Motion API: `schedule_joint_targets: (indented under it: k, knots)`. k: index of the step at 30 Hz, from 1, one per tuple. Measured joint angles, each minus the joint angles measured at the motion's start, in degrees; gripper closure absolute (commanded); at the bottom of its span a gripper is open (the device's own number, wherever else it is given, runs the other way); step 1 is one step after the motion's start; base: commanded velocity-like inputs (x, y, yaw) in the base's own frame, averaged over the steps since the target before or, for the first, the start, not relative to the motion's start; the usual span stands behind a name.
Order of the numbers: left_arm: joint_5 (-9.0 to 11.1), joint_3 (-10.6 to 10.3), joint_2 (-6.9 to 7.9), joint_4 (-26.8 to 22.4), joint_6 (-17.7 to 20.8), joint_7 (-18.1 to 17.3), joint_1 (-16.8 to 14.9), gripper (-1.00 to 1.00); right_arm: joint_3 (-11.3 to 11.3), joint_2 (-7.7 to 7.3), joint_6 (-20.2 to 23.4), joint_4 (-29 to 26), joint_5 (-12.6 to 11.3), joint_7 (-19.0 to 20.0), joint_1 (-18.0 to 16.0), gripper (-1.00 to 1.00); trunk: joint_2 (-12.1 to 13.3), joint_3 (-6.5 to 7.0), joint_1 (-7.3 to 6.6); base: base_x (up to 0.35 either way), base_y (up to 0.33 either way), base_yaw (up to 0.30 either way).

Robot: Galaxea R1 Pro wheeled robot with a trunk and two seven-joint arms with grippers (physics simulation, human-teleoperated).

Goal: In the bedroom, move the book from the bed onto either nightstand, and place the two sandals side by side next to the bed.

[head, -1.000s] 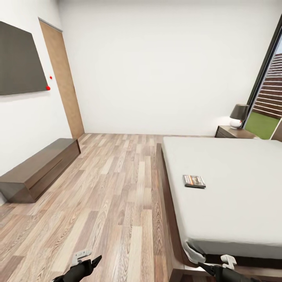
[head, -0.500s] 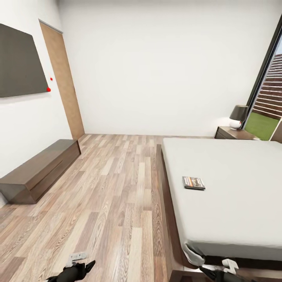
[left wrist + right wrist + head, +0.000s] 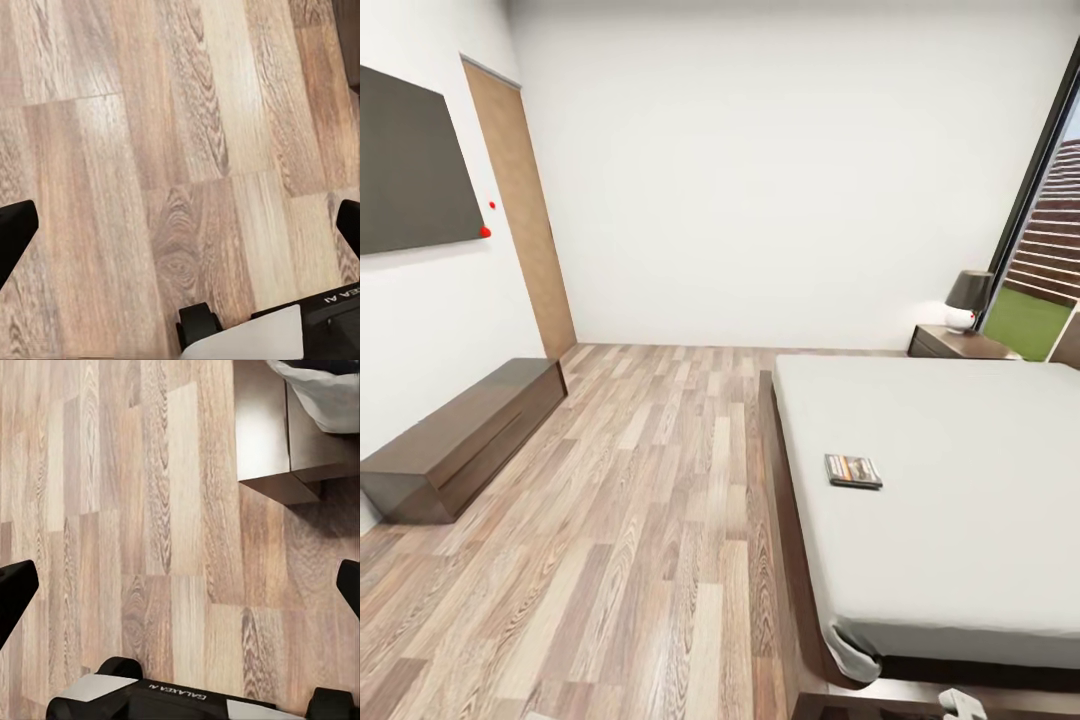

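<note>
1 book (image 3: 853,470), 1 bed (image 3: 960,480), 1 nightstand (image 3: 950,340), 1 bench (image 3: 460,435)

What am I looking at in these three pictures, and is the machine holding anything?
A wheeled two-armed robot in a simulated bedroom. The large picture comes from its head camera: a bed with a grey mattress, a small book lying on it, a nightstand with a lamp beyond, a low bench by the wall. The other two come from cameras on each wrist, looking down at the wood floor. The left end effector and the right end effector both have their fingers spread wide, with bare floor between them, so nothing is held.
</note>
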Motion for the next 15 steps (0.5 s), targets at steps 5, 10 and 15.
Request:
schedule_joint_targets:
  k: [5, 10, 15]
  knots:
    - [-0.31, -0.11, -1.17, 0.04, 0.09, 3.54, 0.1, -1.0, 0.0, 0.0, -0.03, 0.02, 0.0, -0.48, 0.0, -1.0, 2.01, 0.9, -1.1, 0.0, 0.0, 0.0]
    - [-0.39, -0.13, -1.62, 0.04, 0.11, 4.68, 0.16, -1.0, 0.05, 0.0, -0.03, 0.02, 0.03, -1.0, 0.0, -1.0, 4.01, 1.8, -2.2, 0.0, 0.0, 0.0]
    - [-0.4, -0.13, -1.7, 0.05, 0.11, 4.89, 0.17, -1.0, 0.6, 1.09, 0.09, -0.01, 0.63, -15.8, 0.01, -1.0, 6.02, 2.7, -3.29, 0.0, 0.0, 0.0]
